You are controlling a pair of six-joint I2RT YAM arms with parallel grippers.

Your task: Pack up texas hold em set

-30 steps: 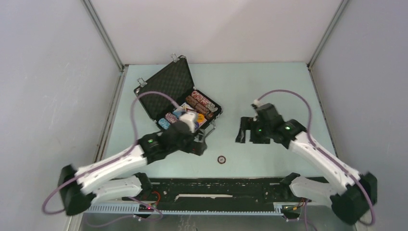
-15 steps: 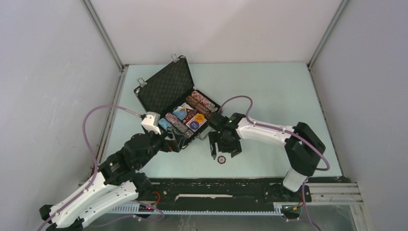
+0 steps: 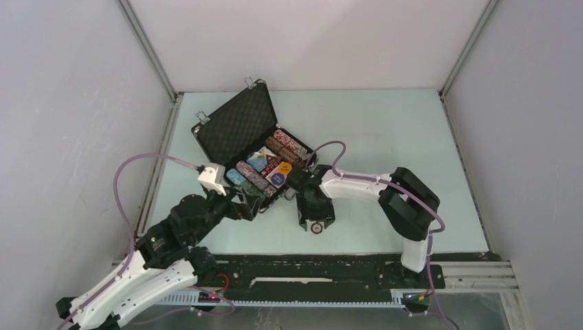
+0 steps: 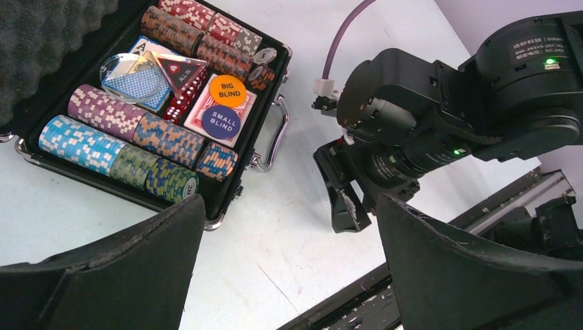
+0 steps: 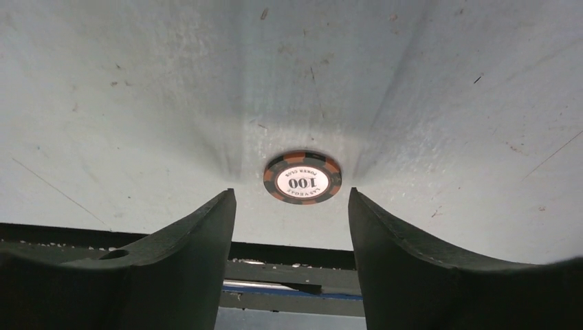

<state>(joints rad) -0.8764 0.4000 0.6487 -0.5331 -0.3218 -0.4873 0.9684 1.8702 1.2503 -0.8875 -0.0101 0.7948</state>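
Note:
The open black briefcase (image 3: pixel 234 127) of the texas hold em set lies at the back left. Rows of poker chips (image 4: pixel 137 130), card decks, an orange button (image 4: pixel 227 90), a dark blue button (image 4: pixel 221 122) and a triangular marker (image 4: pixel 180 69) sit in its tray. One loose orange-and-black "100" chip (image 5: pixel 302 178) lies flat on the table (image 3: pixel 385 130) near the front edge (image 3: pixel 316 227). My right gripper (image 5: pixel 291 194) points down at the chip with its jaws apart, and the chip lies just beyond the tips, untouched. My left gripper (image 4: pixel 289 201) hangs wide open and empty near the case's front corner.
The black base rail (image 3: pixel 309 268) runs along the near edge just in front of the loose chip. The case's silver handle (image 4: pixel 275 134) juts toward the right arm (image 4: pixel 440 103). Grey walls enclose the table on three sides.
The right arm swung from the table's right-middle over to the loose chip, and its jaws narrowed. The left arm rose and shifted a little to the left.

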